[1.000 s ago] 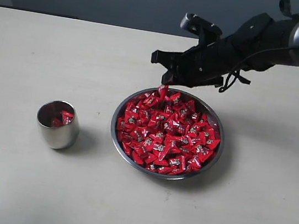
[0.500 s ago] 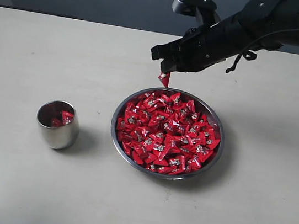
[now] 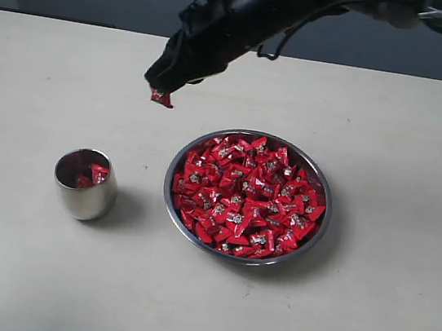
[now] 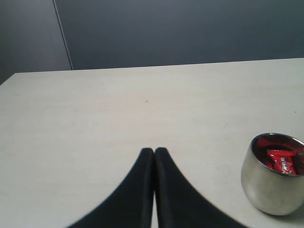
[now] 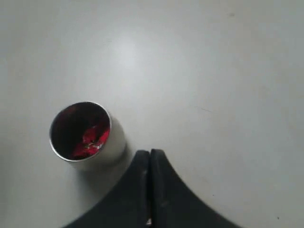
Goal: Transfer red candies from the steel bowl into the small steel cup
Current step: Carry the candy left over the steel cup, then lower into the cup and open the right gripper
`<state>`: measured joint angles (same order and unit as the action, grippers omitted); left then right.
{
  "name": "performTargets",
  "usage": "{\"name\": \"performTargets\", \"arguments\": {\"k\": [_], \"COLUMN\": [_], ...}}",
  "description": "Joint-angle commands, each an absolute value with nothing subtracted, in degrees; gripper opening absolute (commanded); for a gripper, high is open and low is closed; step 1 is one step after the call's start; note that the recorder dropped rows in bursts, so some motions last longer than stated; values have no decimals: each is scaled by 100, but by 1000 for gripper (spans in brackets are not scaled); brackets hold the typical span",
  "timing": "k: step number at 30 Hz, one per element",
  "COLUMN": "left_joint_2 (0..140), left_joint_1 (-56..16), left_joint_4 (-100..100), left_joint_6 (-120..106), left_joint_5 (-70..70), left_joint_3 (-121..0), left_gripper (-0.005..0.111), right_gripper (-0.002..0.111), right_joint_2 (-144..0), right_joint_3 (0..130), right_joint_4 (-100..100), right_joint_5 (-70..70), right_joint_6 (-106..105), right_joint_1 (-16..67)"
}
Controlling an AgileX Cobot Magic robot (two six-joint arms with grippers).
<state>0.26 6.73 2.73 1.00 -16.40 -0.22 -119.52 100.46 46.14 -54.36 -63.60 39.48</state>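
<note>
The steel bowl (image 3: 240, 251) sits right of centre, heaped with red candies (image 3: 246, 194). The small steel cup (image 3: 84, 184) stands to its left with a few red candies inside (image 3: 92, 174); it also shows in the left wrist view (image 4: 273, 173) and the right wrist view (image 5: 83, 130). My right gripper (image 3: 161, 90) hangs high over the table between bowl and cup, shut on one red candy (image 3: 162, 98) that dangles from its tip. In the right wrist view the jaws (image 5: 150, 153) are pressed together and the candy is hidden. My left gripper (image 4: 154, 151) is shut and empty, held up over the table.
The pale table (image 3: 43, 83) ends at a dark wall behind. The right arm (image 3: 252, 5) reaches in from the upper right across the back of the table.
My right gripper lifted the candy off the bowl's far rim and carried it up and to the left, toward the cup. Bowl and cup have not moved.
</note>
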Motion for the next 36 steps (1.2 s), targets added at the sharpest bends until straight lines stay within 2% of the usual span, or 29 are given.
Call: {"name": "performTargets", "arguments": {"k": [1,12,36], "left_joint_2": [0,0,0], "left_joint_1": [677,677,677], "left_joint_4": [257,257,257], "left_joint_6": [112,112,112], "left_joint_5": [-1629,-1629,-1629], "left_joint_3": [0,0,0], "left_gripper": [0,0,0], "right_gripper": [-1,-1,-1], "right_joint_2": [-12552,-13518,-13630], "right_joint_3": [10992,12343,12361], "right_joint_4": [4197,3640,3374], "right_joint_5": [-6045,-6493,-6787], "right_joint_6": [-6325,-6137,-5806], "right_joint_1": [4299,5182,5265]}}
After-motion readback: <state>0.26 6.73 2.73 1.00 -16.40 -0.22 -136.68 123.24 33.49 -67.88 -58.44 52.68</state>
